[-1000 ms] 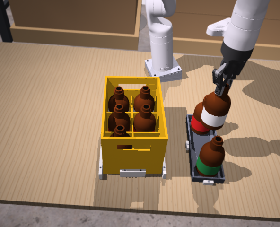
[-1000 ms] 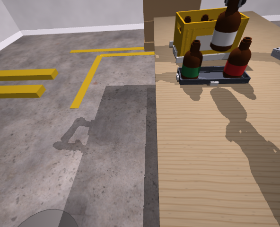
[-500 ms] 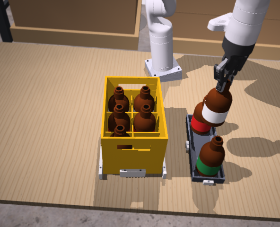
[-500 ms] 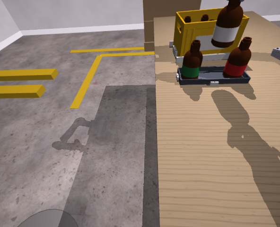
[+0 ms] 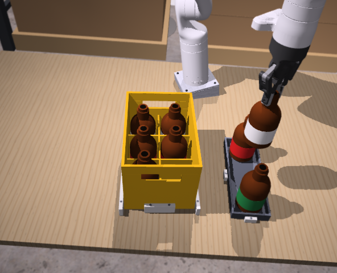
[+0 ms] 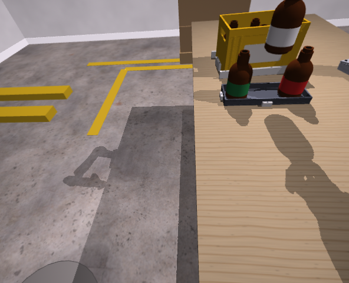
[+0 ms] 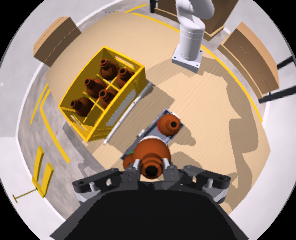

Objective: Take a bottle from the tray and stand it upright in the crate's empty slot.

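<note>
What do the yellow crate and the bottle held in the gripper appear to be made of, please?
Yellow crate: probably moulded plastic, going by its uniform matte colour and thin dividers. White-labelled bottle, held by the gripper: likely brown glass, dark and slightly glossy; plastic is possible.

Wooden table (image 5: 60,123) with yellow crate (image 5: 161,187), grey tray (image 5: 233,187), arm's base plate (image 5: 213,88).
</note>
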Available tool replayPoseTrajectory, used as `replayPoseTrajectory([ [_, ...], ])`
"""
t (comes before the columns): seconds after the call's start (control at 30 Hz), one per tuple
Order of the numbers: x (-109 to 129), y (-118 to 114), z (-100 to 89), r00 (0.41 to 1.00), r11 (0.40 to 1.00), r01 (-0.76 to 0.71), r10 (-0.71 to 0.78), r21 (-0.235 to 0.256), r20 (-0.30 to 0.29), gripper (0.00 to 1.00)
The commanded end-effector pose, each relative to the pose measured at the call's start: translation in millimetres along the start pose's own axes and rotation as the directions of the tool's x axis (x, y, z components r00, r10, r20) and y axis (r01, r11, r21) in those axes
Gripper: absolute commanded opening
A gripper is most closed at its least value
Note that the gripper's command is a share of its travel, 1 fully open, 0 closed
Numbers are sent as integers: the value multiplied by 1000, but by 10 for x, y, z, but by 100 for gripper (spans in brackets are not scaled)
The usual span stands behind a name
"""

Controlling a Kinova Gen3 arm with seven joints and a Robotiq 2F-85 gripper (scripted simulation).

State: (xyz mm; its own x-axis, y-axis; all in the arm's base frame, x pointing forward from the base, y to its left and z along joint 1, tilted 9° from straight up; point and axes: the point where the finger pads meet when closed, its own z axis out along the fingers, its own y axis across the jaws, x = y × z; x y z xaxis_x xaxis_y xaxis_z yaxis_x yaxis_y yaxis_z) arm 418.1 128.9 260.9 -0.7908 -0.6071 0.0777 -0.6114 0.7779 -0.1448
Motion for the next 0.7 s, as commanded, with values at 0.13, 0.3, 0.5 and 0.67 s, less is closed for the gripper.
replayPoseTrajectory([
  [0.13, -8, -1, -48, 1000, 1000, -1, 1, 2, 4, 0],
  [0.3, -8, -1, -68, 1000, 1000, -1, 1, 2, 4, 0],
  [0.5, -8, -1, -76, 1000, 1000, -1, 1, 2, 4, 0],
  [0.67, -8, -1, -76, 1000, 1000, -1, 1, 2, 4, 0],
])
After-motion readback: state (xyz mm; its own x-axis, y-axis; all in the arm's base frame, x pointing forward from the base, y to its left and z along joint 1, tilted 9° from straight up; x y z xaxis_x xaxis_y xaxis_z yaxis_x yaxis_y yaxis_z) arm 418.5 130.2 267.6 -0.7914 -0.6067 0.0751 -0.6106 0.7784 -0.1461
